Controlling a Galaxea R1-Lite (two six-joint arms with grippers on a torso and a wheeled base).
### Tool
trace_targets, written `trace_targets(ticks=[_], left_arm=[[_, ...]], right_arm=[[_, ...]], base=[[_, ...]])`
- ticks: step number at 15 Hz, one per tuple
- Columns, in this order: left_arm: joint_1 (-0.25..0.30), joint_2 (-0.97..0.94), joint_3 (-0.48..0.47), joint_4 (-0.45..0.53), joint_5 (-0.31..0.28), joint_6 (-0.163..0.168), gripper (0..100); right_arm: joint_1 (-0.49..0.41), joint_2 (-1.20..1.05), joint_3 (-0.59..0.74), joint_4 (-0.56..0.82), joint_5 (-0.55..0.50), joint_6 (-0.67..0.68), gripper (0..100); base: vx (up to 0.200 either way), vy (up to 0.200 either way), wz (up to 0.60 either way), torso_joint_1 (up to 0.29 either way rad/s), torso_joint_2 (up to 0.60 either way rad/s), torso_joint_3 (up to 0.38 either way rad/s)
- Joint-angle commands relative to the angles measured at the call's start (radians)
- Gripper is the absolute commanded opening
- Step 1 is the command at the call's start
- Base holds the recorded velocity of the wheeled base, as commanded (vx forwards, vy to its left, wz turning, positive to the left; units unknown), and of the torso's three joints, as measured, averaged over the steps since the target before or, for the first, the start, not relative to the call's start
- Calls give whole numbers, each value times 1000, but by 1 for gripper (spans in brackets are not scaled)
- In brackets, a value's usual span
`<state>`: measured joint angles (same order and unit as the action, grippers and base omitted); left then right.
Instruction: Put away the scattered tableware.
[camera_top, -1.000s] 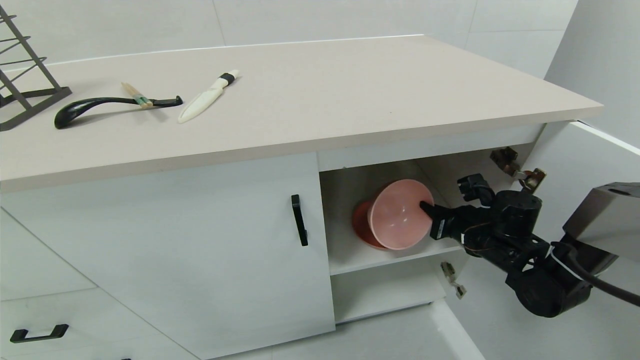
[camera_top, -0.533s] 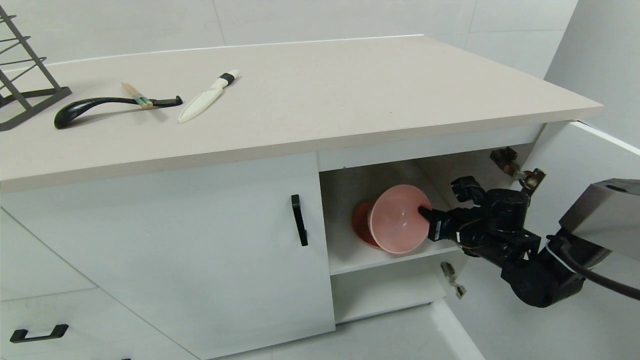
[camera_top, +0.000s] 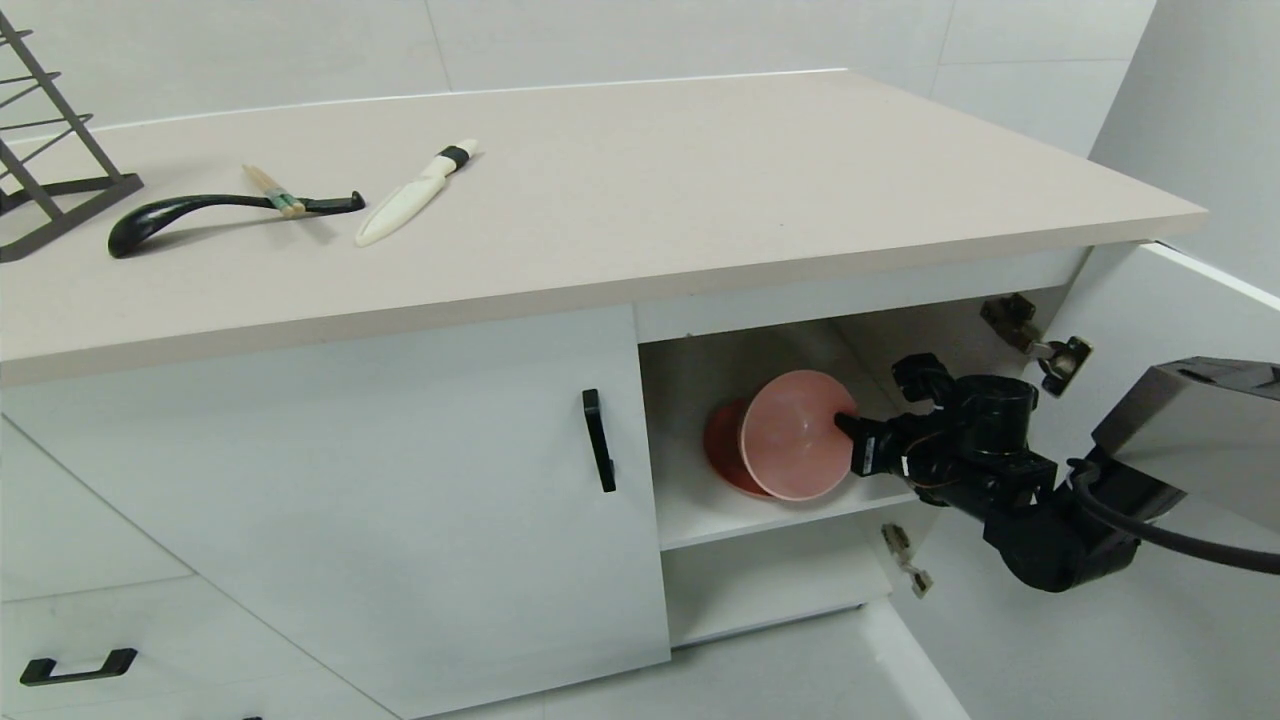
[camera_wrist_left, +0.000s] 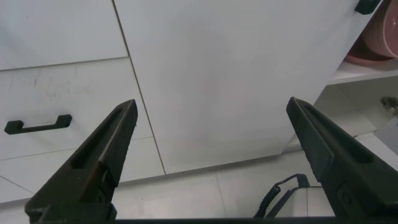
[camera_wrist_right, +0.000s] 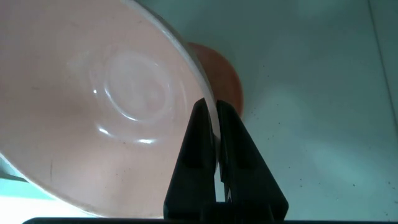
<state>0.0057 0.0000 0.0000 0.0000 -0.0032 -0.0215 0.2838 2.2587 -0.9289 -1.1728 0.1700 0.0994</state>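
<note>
A: Here's the right gripper (camera_top: 850, 424) at the mouth of the cabinet's upper compartment, jaws clenched on the rim of the pink bowl (camera_top: 795, 435).

B: The right wrist view confirms it: the two fingers (camera_wrist_right: 208, 127) pinch the rim of the pink bowl (camera_wrist_right: 106, 106), one inside and one outside.

A: How's the room in there?

B: The bowl is tipped on edge, with its hollow facing out of the opening. There's a gap above it to the underside of the countertop (camera_top: 650, 180). On its left a red dish sticks out, then there's a little bare space up to the edge of the closed door (camera_top: 400, 480). Its lower rim sits low over the shelf (camera_top: 760, 515); I can't tell if it touches.

A: Behind it?

B: The red dish (camera_top: 718, 450) sits just behind, partly covered. The open door (camera_top: 1150, 300) swings wide on the arm's right, with its hinge (camera_top: 1040, 345) just above the wrist.

A: And the left gripper (camera_wrist_left: 211, 106)?

B: Jaws spread wide and holding nothing, facing the closed door beside a drawer handle (camera_wrist_left: 37, 124).

A: Up top, the ladle (camera_top: 190, 212), chopsticks (camera_top: 272, 190) and knife (camera_top: 415, 190) lie on the countertop, well apart from both arms.
</note>
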Motion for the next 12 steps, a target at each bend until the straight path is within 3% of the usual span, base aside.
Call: trace_targets(ticks=[1, 12], left_arm=[[0, 2, 0, 0, 0, 2, 100], [0, 2, 0, 0, 0, 6, 100]], right_arm=[[0, 10, -7, -1, 0, 0, 0], [3, 22, -8, -4, -6, -15, 0]], base=[[0, 0, 0, 0, 0, 0], [0, 0, 0, 0, 0, 0]])
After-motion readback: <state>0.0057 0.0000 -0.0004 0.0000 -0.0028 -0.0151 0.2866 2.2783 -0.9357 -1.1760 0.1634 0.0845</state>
